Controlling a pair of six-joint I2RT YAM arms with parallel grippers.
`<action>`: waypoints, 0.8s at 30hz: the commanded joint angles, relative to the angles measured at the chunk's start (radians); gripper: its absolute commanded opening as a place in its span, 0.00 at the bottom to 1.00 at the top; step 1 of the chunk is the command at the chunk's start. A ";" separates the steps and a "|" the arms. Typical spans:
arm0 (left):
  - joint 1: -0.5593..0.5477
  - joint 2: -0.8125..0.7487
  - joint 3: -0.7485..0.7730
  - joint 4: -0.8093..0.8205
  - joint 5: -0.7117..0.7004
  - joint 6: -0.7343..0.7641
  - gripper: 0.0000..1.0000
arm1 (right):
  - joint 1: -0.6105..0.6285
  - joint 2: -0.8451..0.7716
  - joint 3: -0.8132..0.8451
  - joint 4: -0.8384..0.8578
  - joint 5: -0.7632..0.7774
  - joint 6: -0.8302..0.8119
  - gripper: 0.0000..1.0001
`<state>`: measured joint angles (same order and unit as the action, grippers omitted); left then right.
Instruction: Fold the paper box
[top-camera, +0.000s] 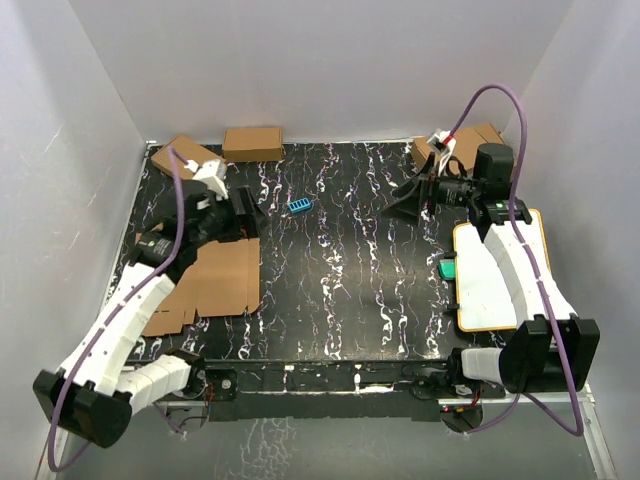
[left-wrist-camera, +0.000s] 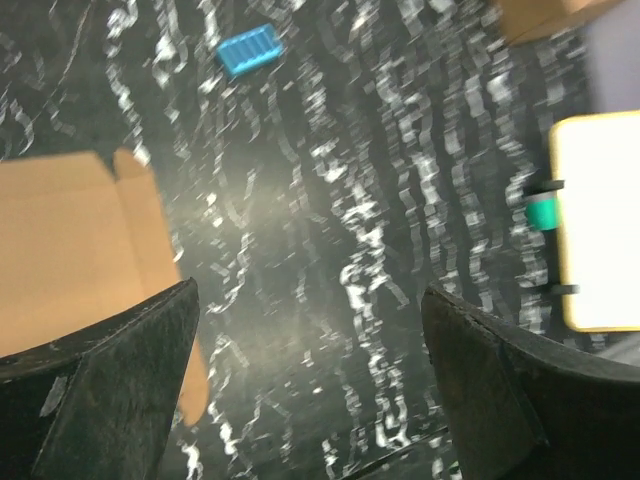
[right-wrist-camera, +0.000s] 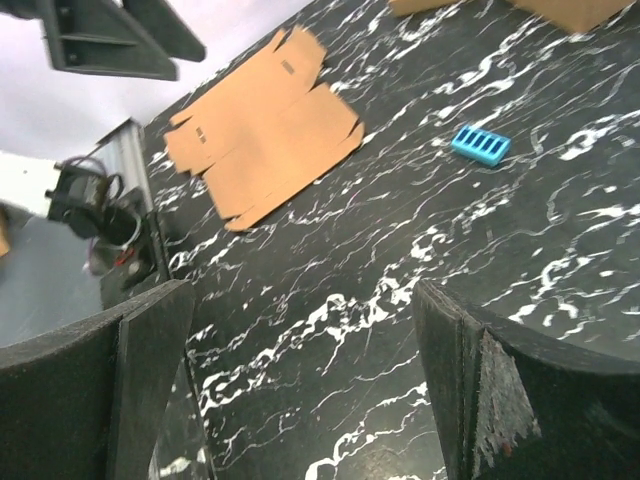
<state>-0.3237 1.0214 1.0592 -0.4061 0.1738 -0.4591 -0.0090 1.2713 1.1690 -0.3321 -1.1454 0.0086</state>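
1. Left gripper (left-wrist-camera: 310, 290): its two dark fingers (left-wrist-camera: 110, 390) sit nearest the lens in the left wrist view. They are spread wide with nothing between them, only the black marbled bench (top-camera: 350, 290) below.
2. Right gripper (right-wrist-camera: 300, 290): fingers also spread wide and holding nothing. It is raised over the far-right part of the bench.
3. Paper box (top-camera: 215, 285): an unfolded flat sheet with creases, flaps and slots. It lies on the bench at the left edge, toward the near-left corner. The left arm (top-camera: 120, 320) crosses above its left part. The left gripper hangs by the sheet's far-right corner, with no grip on it.
4. Blue ribbed piece (top-camera: 300, 205): on the bench beyond the sheet, toward the far edge and apart from the sheet.
5. Small closed brown boxes: two by the far-left corner (top-camera: 252, 143), (top-camera: 178, 155). More sit at the far-right corner (top-camera: 470, 140), partly hidden by the right arm.
6. White board with orange rim (top-camera: 480, 290): along the right edge, under the right arm. A green item (top-camera: 447, 268) is against its left side.
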 joint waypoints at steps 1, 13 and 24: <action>-0.134 0.114 0.054 -0.207 -0.319 0.054 0.90 | 0.000 0.055 -0.074 0.093 -0.164 -0.085 0.99; -0.347 0.384 0.099 -0.446 -0.479 0.053 0.73 | 0.097 0.073 -0.268 0.094 -0.073 -0.352 0.99; -0.545 0.503 0.043 -0.590 -0.551 -0.092 0.67 | 0.147 0.157 -0.260 0.032 -0.070 -0.406 0.99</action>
<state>-0.8272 1.4742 1.1320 -0.9092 -0.3370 -0.4961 0.1329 1.4326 0.8871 -0.3405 -1.1915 -0.3393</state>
